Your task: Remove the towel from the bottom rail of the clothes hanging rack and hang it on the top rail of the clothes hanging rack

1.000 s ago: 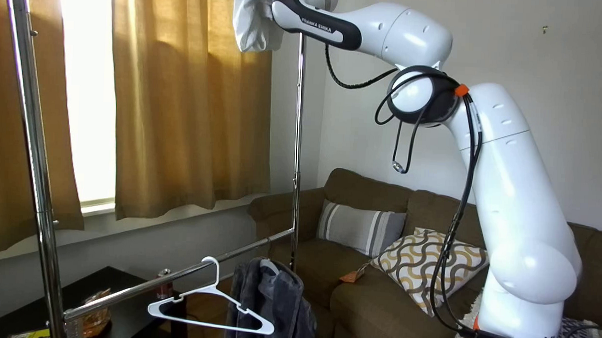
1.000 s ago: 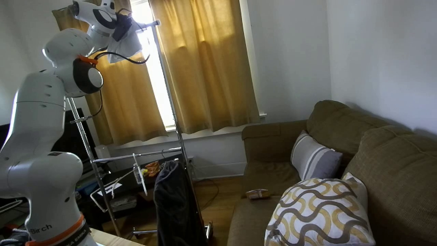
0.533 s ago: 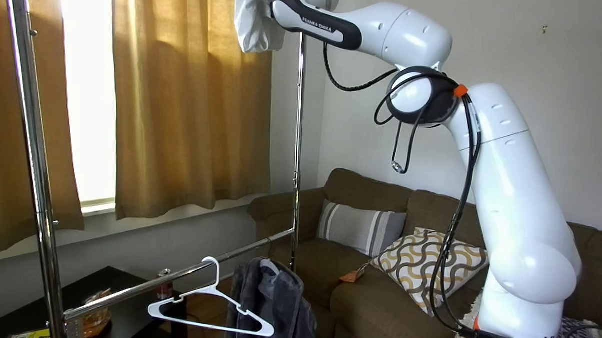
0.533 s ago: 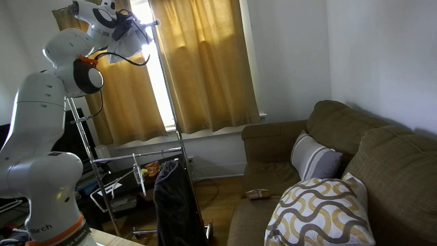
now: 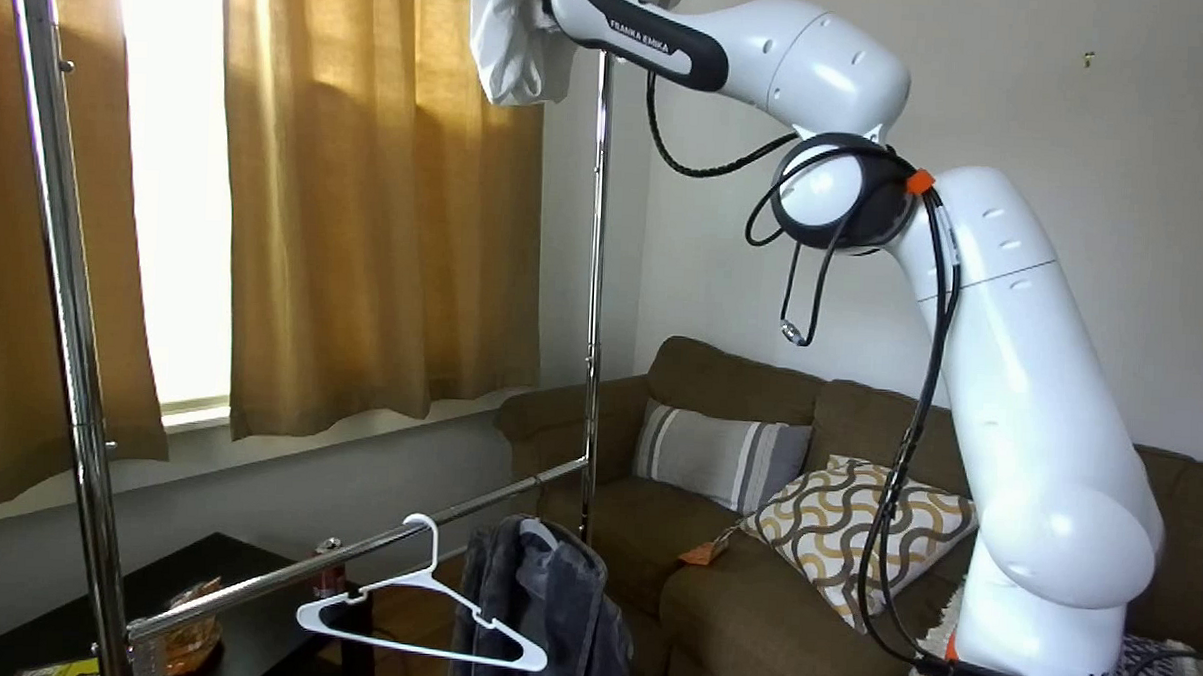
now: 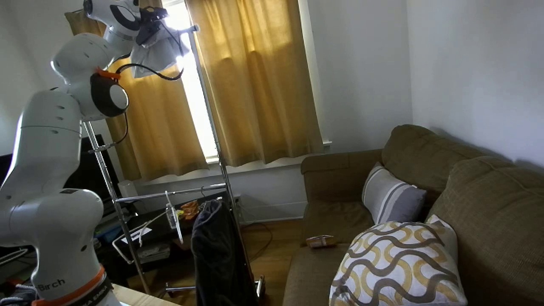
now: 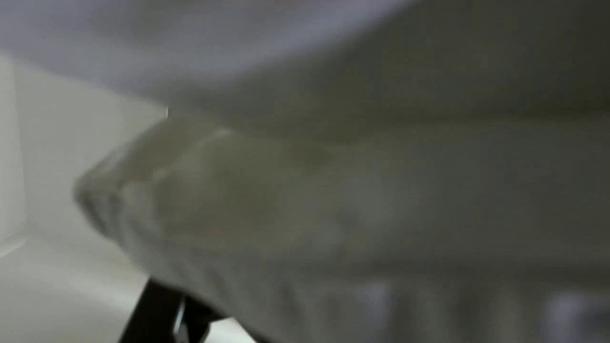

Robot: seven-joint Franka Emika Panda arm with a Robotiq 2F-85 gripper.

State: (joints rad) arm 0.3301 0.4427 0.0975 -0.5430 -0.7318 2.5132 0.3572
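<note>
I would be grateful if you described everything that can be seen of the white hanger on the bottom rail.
The white hanger looks like smooth plastic: a rounded hook and neck, two sloping shoulders, each with a small notch, and a straight bar across the bottom. It hangs hook up over the bottom rail, the only thing seen touching it, and is turned crosswise to that rail. In an exterior view, a gap shows between it and the dark garment hanging farther along.
</note>
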